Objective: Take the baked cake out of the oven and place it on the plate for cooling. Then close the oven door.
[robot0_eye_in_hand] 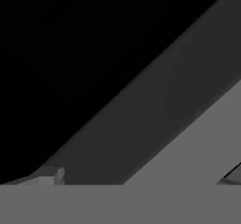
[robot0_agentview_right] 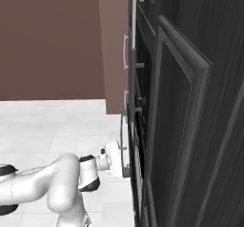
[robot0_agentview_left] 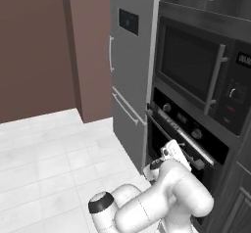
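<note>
The black oven sits under the microwave, with two round knobs and a small display. Its oven door stands upright against the front and looks shut. The silver bar handle runs along the door's top edge. My gripper is right at this handle, near its middle, pressed up to the oven front. In the hand view the gripper is open, with one fingertip at the far left and the other at the far right, and nothing is held between them. The cake and the plate are out of view.
A black microwave with a vertical handle is mounted above the oven. A tall grey fridge stands just left of it. Dark cabinet doors fill the right side. White tiled floor spreads to the left.
</note>
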Controlling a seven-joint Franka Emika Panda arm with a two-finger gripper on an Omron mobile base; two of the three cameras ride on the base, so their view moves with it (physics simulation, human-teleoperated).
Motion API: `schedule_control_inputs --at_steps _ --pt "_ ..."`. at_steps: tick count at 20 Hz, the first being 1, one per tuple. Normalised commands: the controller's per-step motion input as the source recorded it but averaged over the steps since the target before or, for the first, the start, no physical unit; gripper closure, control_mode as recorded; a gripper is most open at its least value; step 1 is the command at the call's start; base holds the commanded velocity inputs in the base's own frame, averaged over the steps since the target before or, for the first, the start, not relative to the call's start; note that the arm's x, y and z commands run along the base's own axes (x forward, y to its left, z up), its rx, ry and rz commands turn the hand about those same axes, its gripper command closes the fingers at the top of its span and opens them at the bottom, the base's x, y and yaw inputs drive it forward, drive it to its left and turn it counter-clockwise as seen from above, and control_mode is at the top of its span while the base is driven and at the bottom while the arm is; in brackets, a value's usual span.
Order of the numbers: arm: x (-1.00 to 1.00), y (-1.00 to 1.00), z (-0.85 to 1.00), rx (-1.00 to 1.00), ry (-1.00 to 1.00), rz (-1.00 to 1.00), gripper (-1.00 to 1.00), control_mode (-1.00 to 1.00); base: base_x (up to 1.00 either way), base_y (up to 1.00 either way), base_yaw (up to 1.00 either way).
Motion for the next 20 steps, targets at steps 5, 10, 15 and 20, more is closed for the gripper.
schedule_control_inputs --at_steps 5,10,15,20 --pt "0.52 -0.94 0.00 -0.10 -0.03 -0.17 -1.00 -1.00 0.00 0.00 0.00" --pt "0.54 -0.80 0.00 -0.08 -0.02 -0.13 -1.00 -1.00 0.00 0.00 0.00" --pt "0.43 -0.62 0.00 -0.05 -0.02 -0.10 -1.00 -1.00 0.00 0.00 0.00" --pt "-0.01 -0.30 0.00 -0.01 -0.10 -0.01 -1.00 -1.00 0.00 0.00 0.00"
